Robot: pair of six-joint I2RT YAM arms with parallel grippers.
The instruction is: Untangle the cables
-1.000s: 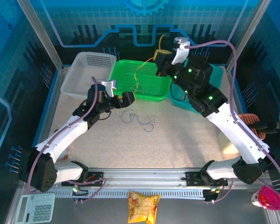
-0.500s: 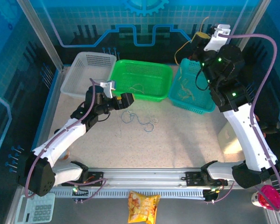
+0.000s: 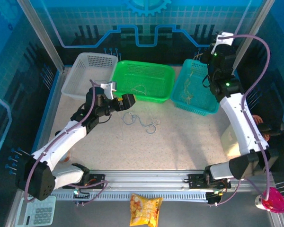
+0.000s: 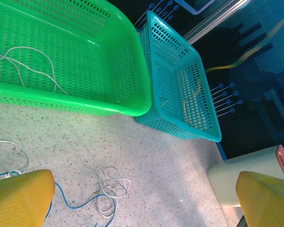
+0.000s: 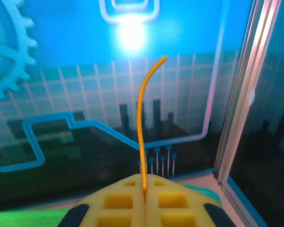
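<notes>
The left arm (image 3: 66,137) is stretched from the near left corner of the table toward its middle. The left gripper (image 3: 127,101) is held well above the surface, its jaws spread wide. The right arm (image 3: 241,123) is raised steeply along the right edge toward the far right corner. The right gripper (image 5: 145,191) is held high, jaws pressed together on a yellow cable (image 5: 140,118).

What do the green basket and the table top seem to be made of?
Green basket: probably moulded plastic, glossy; the rim shines and the walls have regular holes. Table: looks like speckled stone or a stone-pattern laminate, matt; fine dark flecks on beige.
</notes>
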